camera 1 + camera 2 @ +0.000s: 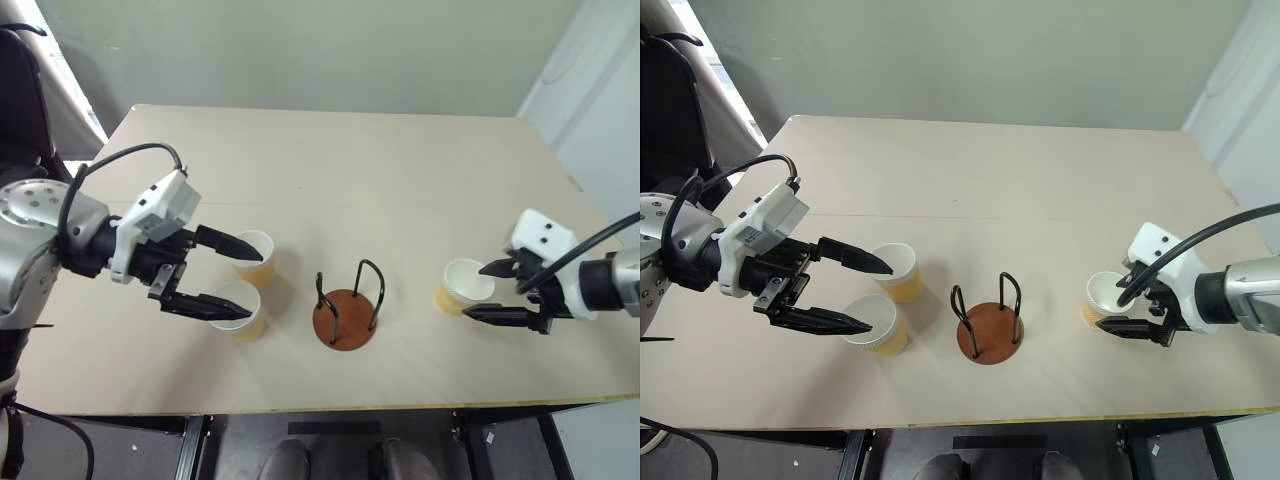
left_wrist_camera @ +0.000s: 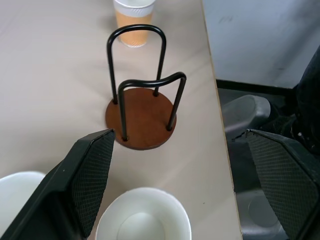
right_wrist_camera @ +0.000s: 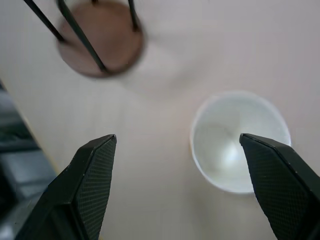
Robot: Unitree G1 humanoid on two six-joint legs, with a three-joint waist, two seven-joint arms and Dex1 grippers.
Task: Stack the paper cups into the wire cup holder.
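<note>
The wire cup holder (image 1: 346,310) stood empty near the middle of the front edge of the desk (image 1: 350,170). Its round brown base lay flat and its two black wire loops stood up straight.

Two paper cups stood upright toward the left side of the desk, close together. One cup (image 1: 255,258) was a bit farther back, the other cup (image 1: 238,310) nearer the front edge. The left gripper (image 1: 222,275) hung over them with its fingers spread wide, holding nothing.

A third cup (image 1: 463,286) stood upright toward the right side, well apart from the holder. The right gripper (image 1: 487,292) was just beside it, fingers apart, holding nothing.
</note>
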